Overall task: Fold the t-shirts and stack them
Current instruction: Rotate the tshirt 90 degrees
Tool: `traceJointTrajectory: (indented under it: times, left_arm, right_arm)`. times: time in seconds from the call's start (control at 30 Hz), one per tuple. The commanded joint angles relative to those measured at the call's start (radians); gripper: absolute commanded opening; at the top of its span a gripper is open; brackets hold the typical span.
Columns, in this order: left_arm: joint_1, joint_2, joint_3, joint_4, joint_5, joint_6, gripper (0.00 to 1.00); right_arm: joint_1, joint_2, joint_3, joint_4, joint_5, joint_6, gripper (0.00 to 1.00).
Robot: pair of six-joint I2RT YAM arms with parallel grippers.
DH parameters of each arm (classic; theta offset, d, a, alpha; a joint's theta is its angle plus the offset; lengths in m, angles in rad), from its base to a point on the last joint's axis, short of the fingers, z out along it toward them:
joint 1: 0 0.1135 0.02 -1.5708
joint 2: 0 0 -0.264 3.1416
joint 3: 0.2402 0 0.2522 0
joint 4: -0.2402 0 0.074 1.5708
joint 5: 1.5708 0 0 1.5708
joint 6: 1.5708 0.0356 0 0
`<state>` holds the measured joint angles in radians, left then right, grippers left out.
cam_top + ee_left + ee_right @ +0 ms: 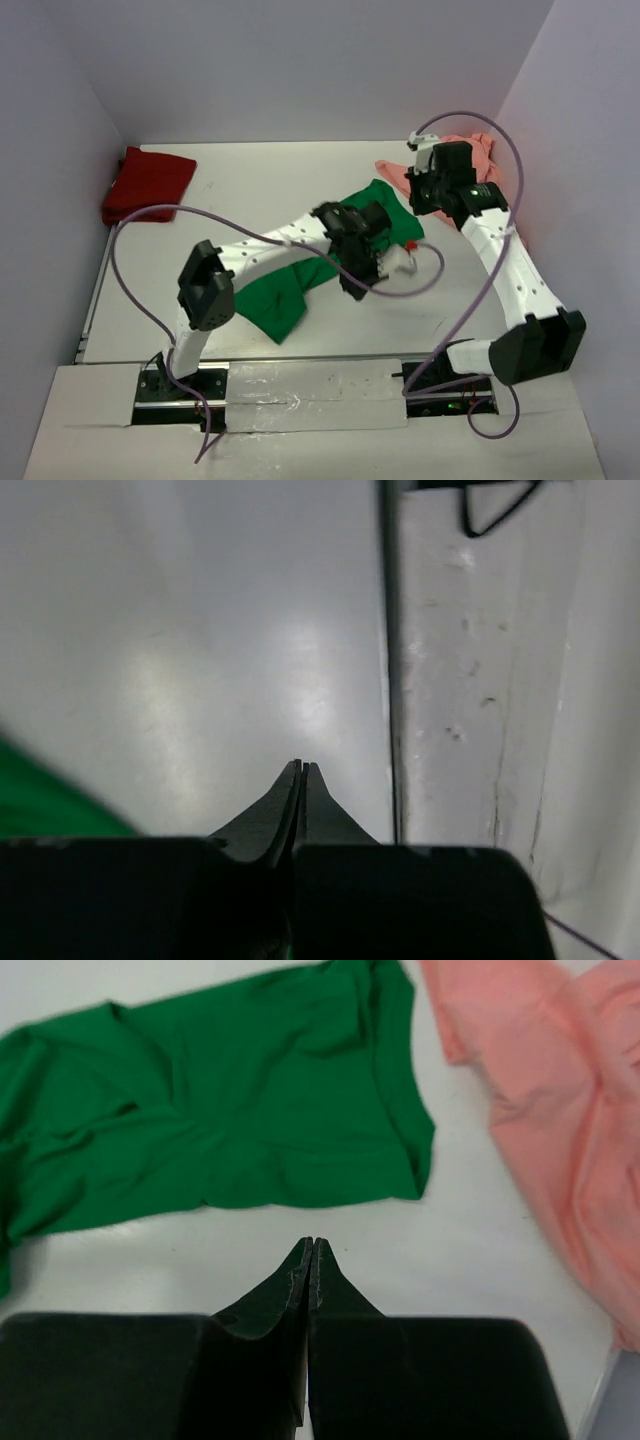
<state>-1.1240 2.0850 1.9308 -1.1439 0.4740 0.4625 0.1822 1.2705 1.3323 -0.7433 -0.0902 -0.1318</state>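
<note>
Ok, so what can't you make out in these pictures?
Green shirt: top view, the left arm covers its middle.
Pink shirt: top view, the right arm hides part; right wrist view cuts it off at the right edge.
Red shirt: top view only, too small to judge its folds.

White table point(250, 190), pale lavender walls point(300, 60)

We log, on the table point(250, 170), the first t-shirt point(147, 183) far left, the second t-shirt point(275, 300) centre, and the third t-shirt point(393, 177) far right.
</note>
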Motion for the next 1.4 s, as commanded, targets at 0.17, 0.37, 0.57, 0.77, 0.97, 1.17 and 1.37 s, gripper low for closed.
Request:
traceJointTrajectory:
  times: [0.17,0.37,0.57,0.77,0.97,1.17,1.37]
  left_arm:
    - [0.438,-0.485,-0.291,0.602,-0.262,-0.354,0.0]
    - [0.59,-0.744,-0.582,0.845,-0.491,-0.28,0.0]
    - [0.805,-0.711,-0.628,0.793,-0.295,-0.338,0.0]
    - [0.931,-0.671,-0.707,0.826,-0.143,-0.344,0.0]
    - [1.012,-0.594,-0.754,0.848,-0.014,-0.325,0.0]
    - [1.041,-0.637,-0.832,0.906,0.037,-0.297,0.0]
    - [1.093,-0.669,-0.868,0.874,0.124,-0.24,0.0]
  right_arm:
    - [-0.004,0.279,0.014,0.12,-0.146,-0.045,0.0]
    - [-0.001,0.55,0.189,0.087,-0.206,0.009,0.0]
    - [0.0,0.82,0.39,-0.033,-0.209,0.078,0.0]
    - [0.008,0.963,0.467,-0.123,-0.183,0.124,0.0]
    - [0.023,1.012,0.515,-0.168,-0.158,0.13,0.0]
    - [0.053,1.104,0.759,-0.166,-0.108,0.184,0.0]
    - [0.066,1.311,1.195,-0.164,-0.128,0.262,0.0]
